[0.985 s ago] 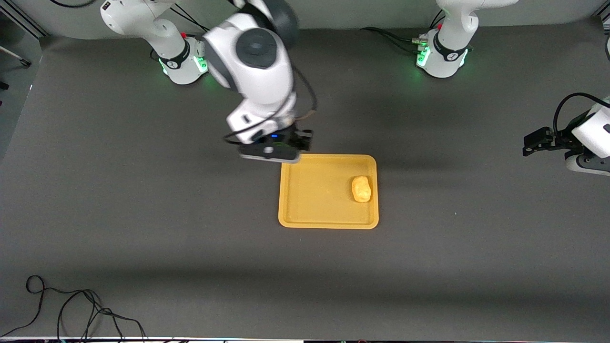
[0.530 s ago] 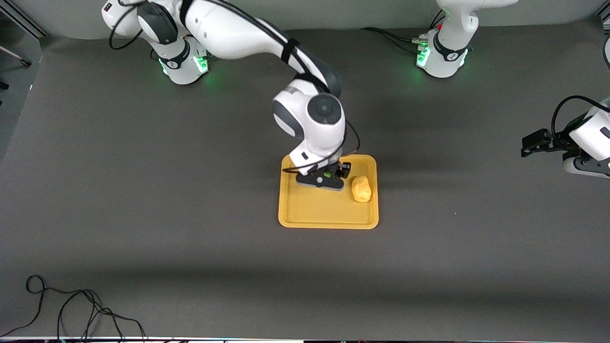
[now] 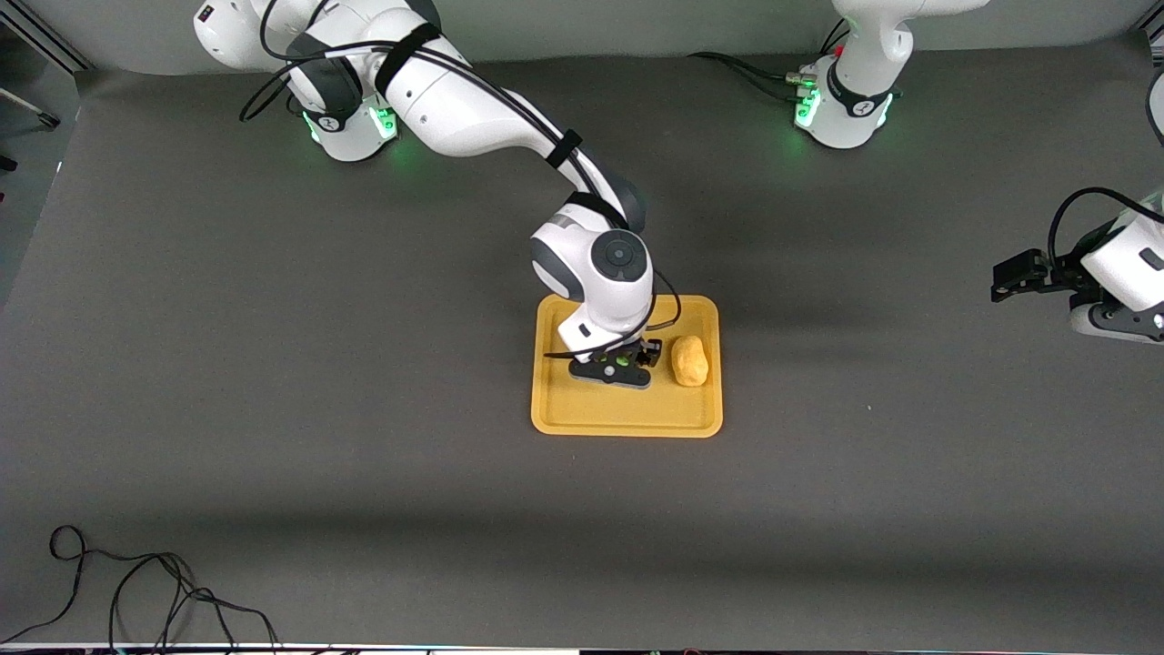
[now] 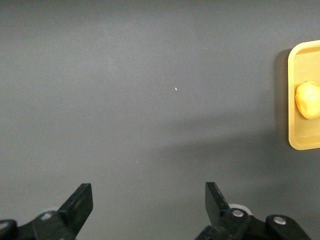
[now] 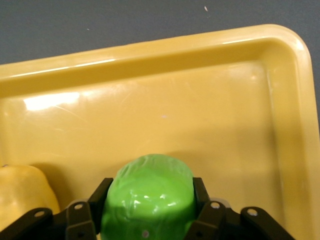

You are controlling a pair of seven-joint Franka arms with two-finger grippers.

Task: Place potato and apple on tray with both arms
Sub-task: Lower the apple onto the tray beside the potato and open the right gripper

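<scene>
The dark grey matte bench carries a flat rectangular yellow-orange plastic tray with rounded corners and a low raised rim, lying about midway between the two arms' ends. The white jointed right arm reaches from its base down over the tray, and its black two-finger right claw sits low over the tray's middle, pinching a small round bright-green glossy apple; in the right wrist view the fingers press against both sides of the apple. The white left arm waits well away from the tray, at its own end of the bench, with the black left claw spread wide over bare bench. A small oval, bumpy yellow-orange potato lies on the tray, just beside the right claw, toward the left arm's end.
</scene>
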